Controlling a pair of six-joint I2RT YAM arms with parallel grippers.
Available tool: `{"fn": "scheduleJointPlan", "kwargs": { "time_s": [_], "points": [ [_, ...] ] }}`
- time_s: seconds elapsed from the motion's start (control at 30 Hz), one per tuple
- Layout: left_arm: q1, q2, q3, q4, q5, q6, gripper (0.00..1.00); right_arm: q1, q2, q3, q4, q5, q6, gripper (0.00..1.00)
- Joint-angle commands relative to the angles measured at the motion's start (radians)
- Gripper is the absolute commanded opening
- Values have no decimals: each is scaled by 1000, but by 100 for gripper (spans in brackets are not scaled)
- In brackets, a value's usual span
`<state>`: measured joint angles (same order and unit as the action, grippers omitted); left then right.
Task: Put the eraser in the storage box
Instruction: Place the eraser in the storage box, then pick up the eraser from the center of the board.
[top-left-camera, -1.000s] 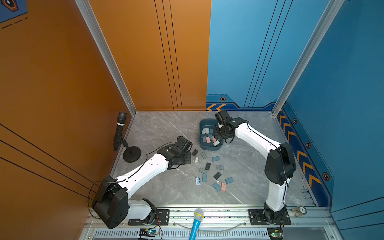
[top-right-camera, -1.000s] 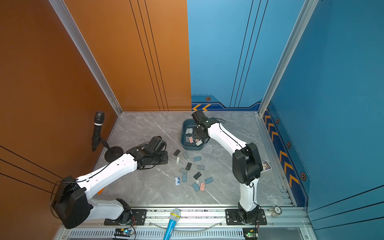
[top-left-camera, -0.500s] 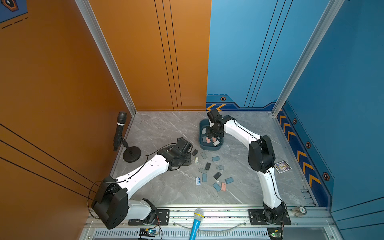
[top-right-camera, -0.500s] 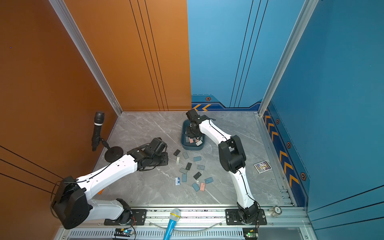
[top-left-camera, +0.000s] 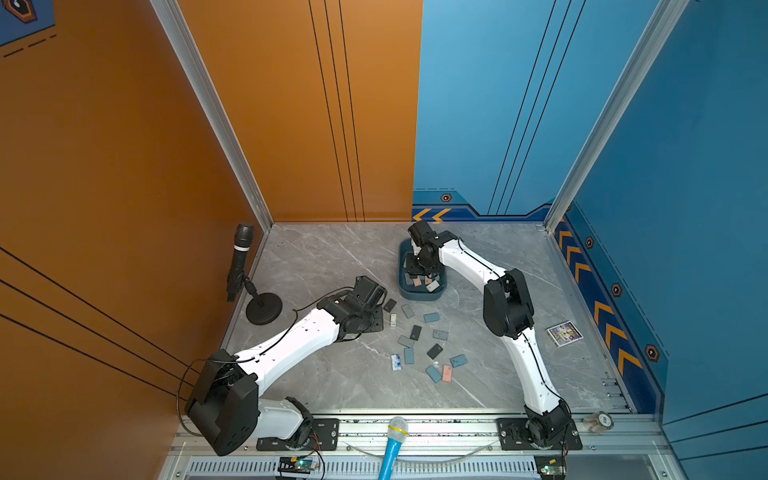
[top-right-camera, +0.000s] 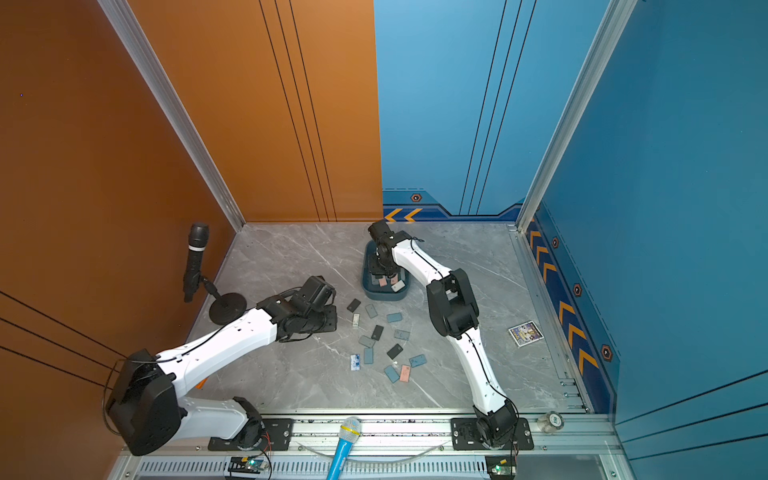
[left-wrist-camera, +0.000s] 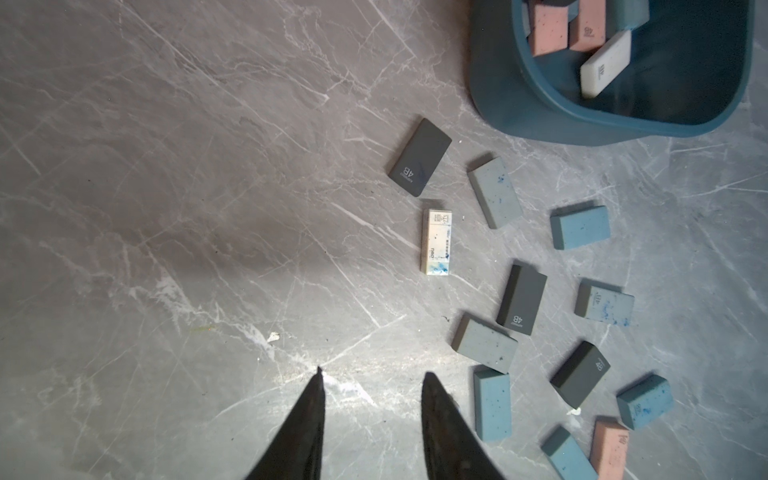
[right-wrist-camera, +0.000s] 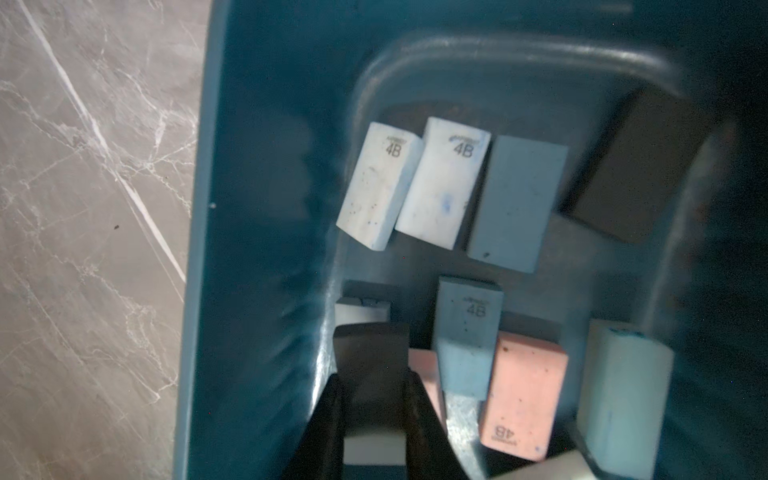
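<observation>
Your right gripper (right-wrist-camera: 372, 380) has swung over the box (right-wrist-camera: 249, 166), still pinching a dark eraser (right-wrist-camera: 370, 353) for release; your left gripper (left-wrist-camera: 373, 372) hangs half-open, empty.

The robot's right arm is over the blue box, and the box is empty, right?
Not empty. The right wrist view shows the storage box already holding several erasers, white, blue and pink. The right gripper is indeed over it.

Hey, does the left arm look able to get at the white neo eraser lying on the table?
Probably yes. The left gripper hangs open, empty, near the white neo eraser, with bare table between them. The dark eraser and grey eraser beside it lie apart from it, leaving finger room.
</observation>
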<state>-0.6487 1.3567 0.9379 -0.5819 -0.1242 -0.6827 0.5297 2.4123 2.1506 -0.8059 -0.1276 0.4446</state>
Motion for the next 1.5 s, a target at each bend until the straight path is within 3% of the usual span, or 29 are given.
{"fn": "scheduleJointPlan", "kwargs": {
  "time_s": [0.0,0.23,0.57,1.07,1.47],
  "points": [
    [6,25,8,-2,3,-3,40,-8,4,35,-51,-11,3,30],
    [11,68,34,-1,18,14,40,-14,-45,32,-55,-3,0,43],
    [11,101,48,5,8,28,46,-14,-245,-80,-55,26,-24,45],
    [32,380,243,32,51,175,56,-41,-783,-661,93,113,23,46],
    [91,546,329,78,124,262,56,-93,-1007,-889,113,154,76,46]
  ]
}}
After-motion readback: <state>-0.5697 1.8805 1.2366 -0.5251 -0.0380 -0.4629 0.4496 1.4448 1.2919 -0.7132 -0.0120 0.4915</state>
